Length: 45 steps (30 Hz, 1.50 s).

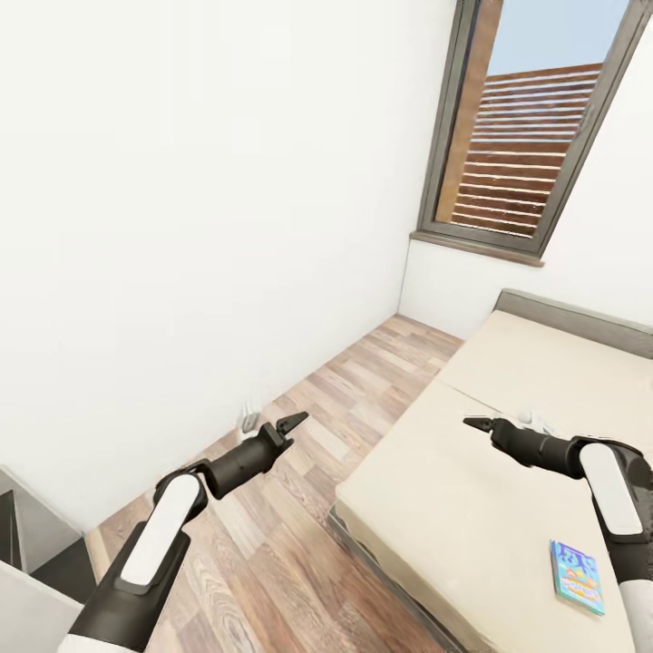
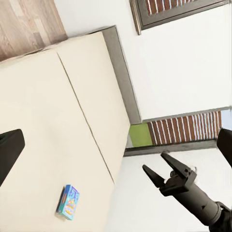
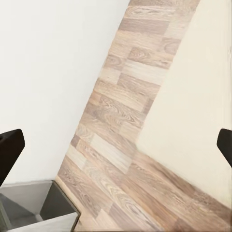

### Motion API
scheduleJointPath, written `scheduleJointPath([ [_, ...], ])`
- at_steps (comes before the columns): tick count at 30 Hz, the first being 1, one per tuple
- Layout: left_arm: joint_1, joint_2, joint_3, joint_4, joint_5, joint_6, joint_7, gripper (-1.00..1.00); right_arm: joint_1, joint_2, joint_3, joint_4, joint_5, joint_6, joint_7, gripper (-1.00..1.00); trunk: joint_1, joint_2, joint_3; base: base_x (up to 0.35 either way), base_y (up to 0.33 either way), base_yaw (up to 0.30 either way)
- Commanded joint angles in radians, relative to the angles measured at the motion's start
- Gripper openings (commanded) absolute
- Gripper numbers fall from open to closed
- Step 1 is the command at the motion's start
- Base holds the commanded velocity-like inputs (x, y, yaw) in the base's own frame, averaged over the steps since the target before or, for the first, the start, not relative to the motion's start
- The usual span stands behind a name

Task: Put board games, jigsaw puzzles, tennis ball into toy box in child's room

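Lying on the bed (image 1: 472, 490): one board game (image 1: 577, 576); both claws, left (image 1: 297, 421) and right (image 1: 473, 423), spread, empty.

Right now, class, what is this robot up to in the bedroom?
The robot faces a bed in a white-walled room, both arms held out and holding nothing. Its left gripper hangs over the wood floor; its right gripper, open, is above the mattress. One small blue board game lies untouched on the bed near the right arm.

Head and left wrist views sharing bed (image 1: 472, 472)
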Motion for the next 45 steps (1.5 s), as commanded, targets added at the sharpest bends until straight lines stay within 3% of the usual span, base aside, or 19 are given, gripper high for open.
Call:
scheduleJointPath([
  [1,-0.007,0.006,0.006,-0.006,0.008,0.009,0.000,1.00,0.004,0.006,-0.001,-0.006,0.011,0.005,0.005,1.00,0.001,-0.002,-0.001,0.000,0.000,-0.188],
  [5,-0.029,0.029,0.028,-0.029,0.031,0.031,0.003,1.00,0.006,0.029,0.004,-0.028,0.012,0.005,-0.018,1.00,0.001,-0.002,0.001,0.000,0.000,-0.217],
  [6,-0.079,0.075,0.107,-0.176,0.093,0.195,0.005,1.00,-0.011,0.059,0.007,-0.044,0.013,0.005,-0.092,1.00,0.001,-0.002,0.002,0.000,0.000,-0.250],
  [20,-0.058,0.078,0.109,-0.179,0.089,0.194,-0.009,1.00,-0.042,0.062,0.008,0.048,0.014,0.005,-0.107,1.00,0.001,-0.002,0.013,0.000,0.000,-0.255],
  [29,-0.042,0.078,0.109,-0.177,0.084,0.190,-0.007,1.00,-0.119,0.063,0.010,0.212,0.015,0.005,-0.131,1.00,0.001,-0.002,0.020,0.000,0.000,-0.257],
  [45,-0.032,0.078,0.111,-0.172,0.083,0.187,0.001,1.00,-0.145,0.064,0.010,0.307,0.025,0.005,-0.137,1.00,0.001,-0.002,0.033,0.000,-0.010,-0.254],
])
